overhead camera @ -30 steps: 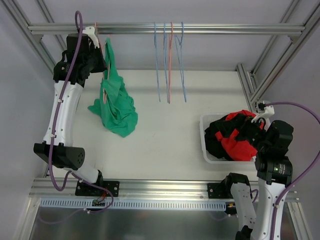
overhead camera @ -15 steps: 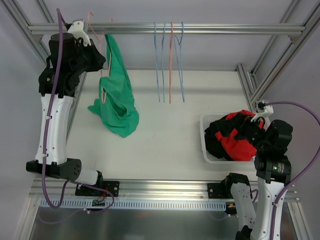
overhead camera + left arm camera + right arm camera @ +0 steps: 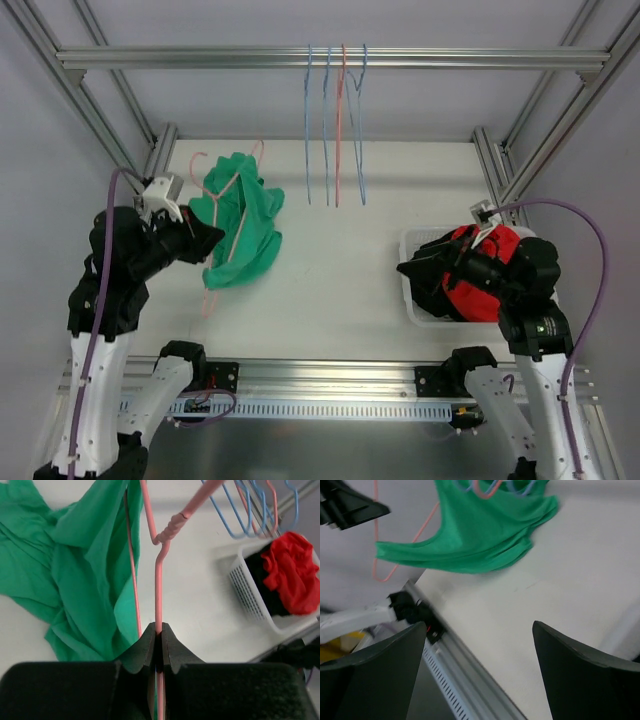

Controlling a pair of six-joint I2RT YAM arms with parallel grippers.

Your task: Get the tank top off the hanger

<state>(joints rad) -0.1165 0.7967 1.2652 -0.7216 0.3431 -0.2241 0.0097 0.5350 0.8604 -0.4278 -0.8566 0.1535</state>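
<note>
The green tank top (image 3: 240,220) hangs crumpled on a pink wire hanger (image 3: 204,290) low over the left of the table. My left gripper (image 3: 205,240) is shut on the hanger's wire. In the left wrist view the wire (image 3: 158,590) runs straight up from between the closed fingers (image 3: 157,630), with the tank top (image 3: 75,565) draped to its left. My right gripper (image 3: 415,268) is open and empty at the left edge of the basket. In the right wrist view (image 3: 480,645) it faces the tank top (image 3: 480,530) and the hanger (image 3: 385,565) across bare table.
A white basket (image 3: 408,290) holding red and black clothes (image 3: 480,275) stands at the right. Several blue and pink empty hangers (image 3: 335,130) hang from the top rail (image 3: 200,57). Metal frame posts run along both sides, and a rail lines the front edge.
My left arm has lifted the hanger with the tank top off the rail and brought it down and toward the front. My right arm has swung left over the basket.
</note>
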